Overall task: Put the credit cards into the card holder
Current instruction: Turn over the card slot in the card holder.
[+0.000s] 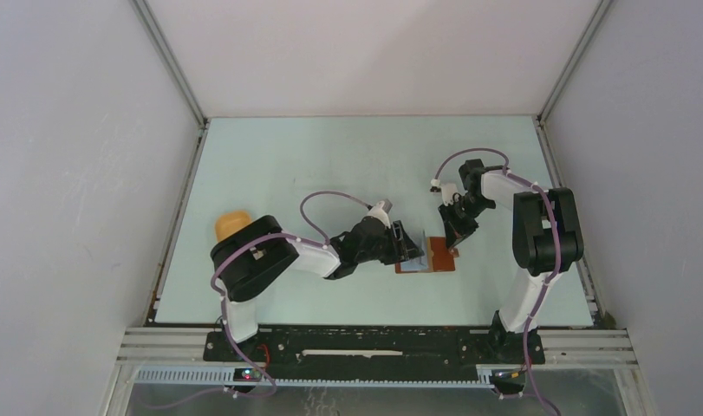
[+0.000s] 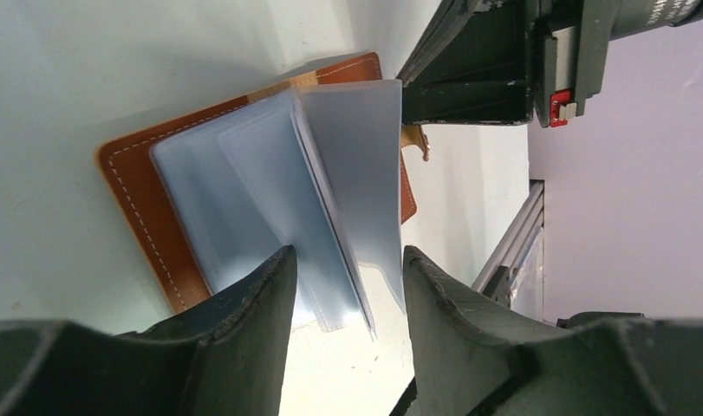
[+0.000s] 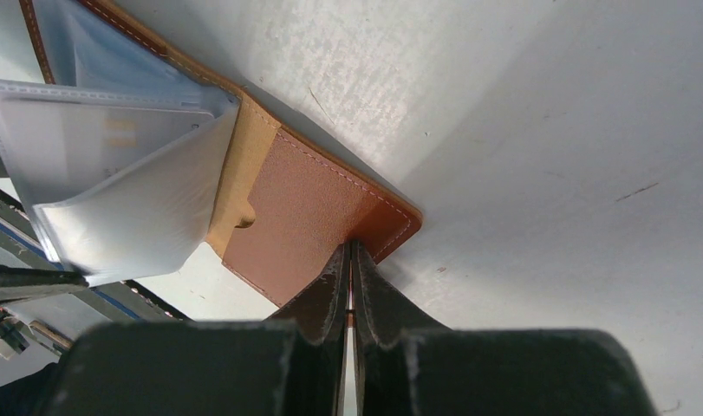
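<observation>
Card holder (image 2: pixel 139 186) held open on the tabletop (image 1: pixel 330 165).
Right fingers (image 3: pixel 323 303) shut, pressing on its brown cover's corner; left fingers (image 2: pixel 244 321) spread, straddling the raised clear sleeves (image 2: pixel 270 173).

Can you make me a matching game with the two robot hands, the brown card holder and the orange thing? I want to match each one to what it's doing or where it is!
Things:
1. left hand
2. right hand
3. card holder
4. orange thing

What or where:
A. lies open on the table
B. shut, pressing on the card holder's corner
C. at the far left, partly hidden by the left arm
D. fingers apart, clear sleeves between them

Pairs: 1-D, 2-B, 3-A, 4-C
</observation>
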Action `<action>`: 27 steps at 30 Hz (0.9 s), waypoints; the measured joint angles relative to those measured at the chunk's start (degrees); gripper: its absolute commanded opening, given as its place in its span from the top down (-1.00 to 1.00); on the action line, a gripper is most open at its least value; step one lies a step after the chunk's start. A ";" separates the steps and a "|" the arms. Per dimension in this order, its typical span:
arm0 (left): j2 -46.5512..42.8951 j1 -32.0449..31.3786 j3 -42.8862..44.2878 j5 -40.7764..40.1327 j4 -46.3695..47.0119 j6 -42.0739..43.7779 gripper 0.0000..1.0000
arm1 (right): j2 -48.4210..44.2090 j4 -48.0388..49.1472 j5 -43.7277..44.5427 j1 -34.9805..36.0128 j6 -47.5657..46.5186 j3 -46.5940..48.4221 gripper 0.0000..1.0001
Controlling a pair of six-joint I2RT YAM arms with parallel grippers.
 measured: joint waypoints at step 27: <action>6.29 -0.15 4.72 3.93 4.83 -1.95 0.24 | -0.11 -0.07 -0.26 -0.15 -0.07 0.00 0.70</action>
